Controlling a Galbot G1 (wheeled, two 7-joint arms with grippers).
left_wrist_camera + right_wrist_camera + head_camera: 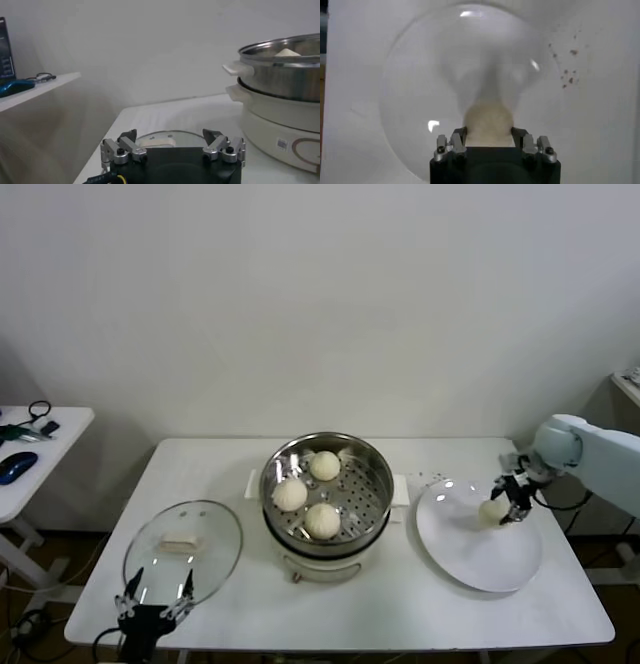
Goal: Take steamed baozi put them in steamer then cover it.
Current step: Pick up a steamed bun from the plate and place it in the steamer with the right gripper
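Observation:
The steamer (pixel 375 459) stands mid-table, uncovered, with three steamed baozi (pixel 322 520) on its perforated tray. The fourth baozi (pixel 492 510) is between my right gripper's fingers over the white plate (pixel 480 559). My right gripper (pixel 505 502) is shut on it; the right wrist view shows the baozi (pixel 488 120) held in the right gripper (pixel 488 134) above the plate (pixel 435 65). I cannot tell whether it still touches the plate. My left gripper (pixel 155 596) is open and empty at the table's front left, just before the glass lid (pixel 183 552). The left wrist view shows the left gripper (pixel 173 137), the lid (pixel 160 142) and the steamer (pixel 285 75).
A white side table (pixel 40 444) at the far left carries a blue mouse (pixel 15 467) and cables. A few dark crumbs (pixel 567 75) lie on the table beside the plate. The wall stands close behind the table.

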